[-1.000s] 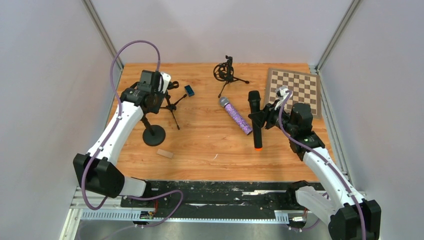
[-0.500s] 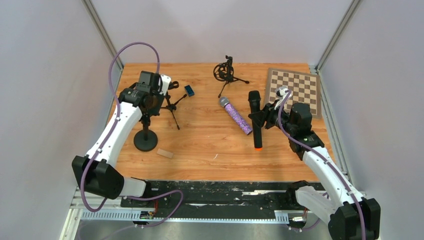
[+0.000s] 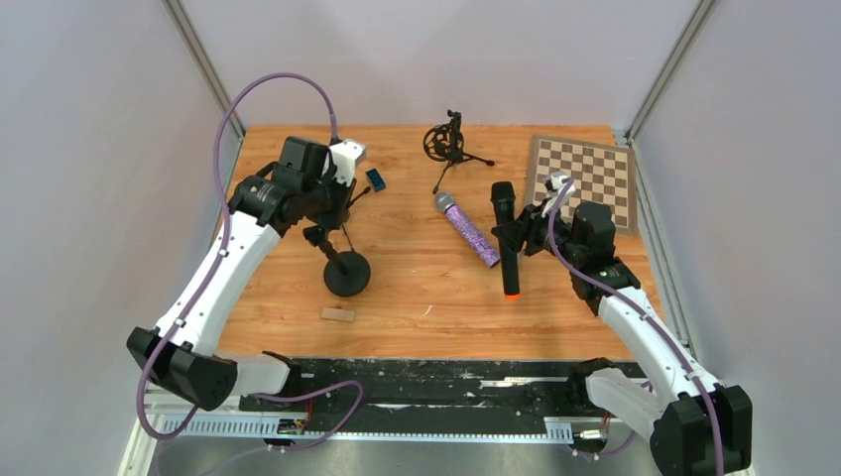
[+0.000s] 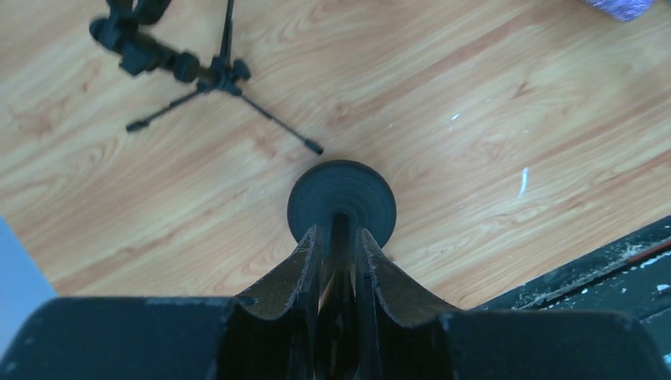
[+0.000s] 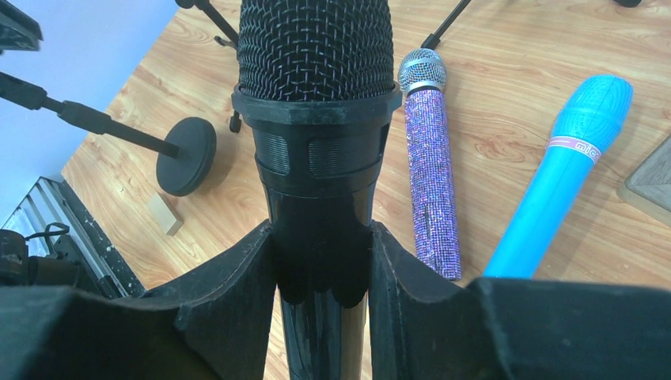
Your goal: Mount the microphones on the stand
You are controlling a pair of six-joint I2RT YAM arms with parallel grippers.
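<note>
My left gripper (image 3: 319, 224) is shut on the pole of a black round-base stand (image 3: 348, 275), which tilts with its base toward the table's middle. In the left wrist view the fingers (image 4: 310, 245) pinch the pole above the base (image 4: 342, 202). My right gripper (image 3: 516, 236) is shut on the black microphone (image 3: 507, 238), whose orange end points toward me. The wrist view shows its mesh head (image 5: 316, 47) ahead of the gripper (image 5: 320, 269). The purple glitter microphone (image 3: 466, 230) lies beside it on the table. The light blue microphone (image 5: 570, 174) lies to its right, hidden in the top view.
A tripod stand (image 3: 448, 144) stands at the back centre. Another tripod stand (image 3: 342, 190) lies by my left gripper. A chessboard (image 3: 585, 177) lies at the back right. A small blue object (image 3: 375, 179) and a wooden block (image 3: 337, 313) lie on the table.
My left arm has swung the round-base stand right, toward the table's middle. The wooden block has shifted slightly right. The right arm has held still with the black microphone.
</note>
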